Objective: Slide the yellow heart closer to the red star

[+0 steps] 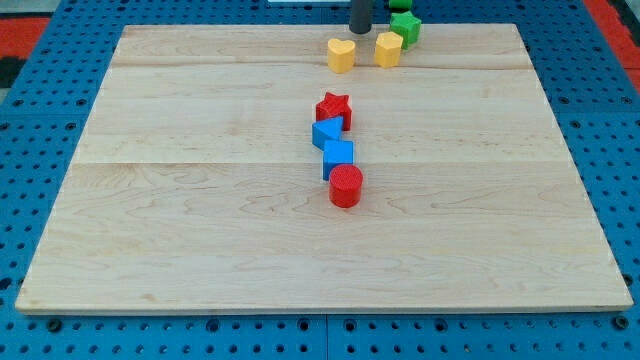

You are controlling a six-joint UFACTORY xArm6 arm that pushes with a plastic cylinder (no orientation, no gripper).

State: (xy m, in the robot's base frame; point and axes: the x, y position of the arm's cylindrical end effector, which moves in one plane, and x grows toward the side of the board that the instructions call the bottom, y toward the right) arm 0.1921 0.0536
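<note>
The yellow heart (341,54) lies near the view's top, a little right of centre. The red star (334,108) sits below it, about a block's width apart, at the head of a short column of blocks. My tip (360,30) is at the view's top edge, just above and right of the yellow heart, between it and a second yellow block (388,48). The tip looks close to the heart but I cannot tell if it touches.
A green block (406,27) sits at the top, right of my tip, with another green piece (400,4) behind it. Below the red star lie a blue triangle (327,132), a blue cube (338,156) and a red cylinder (346,186). The wooden board (200,200) rests on a blue pegboard.
</note>
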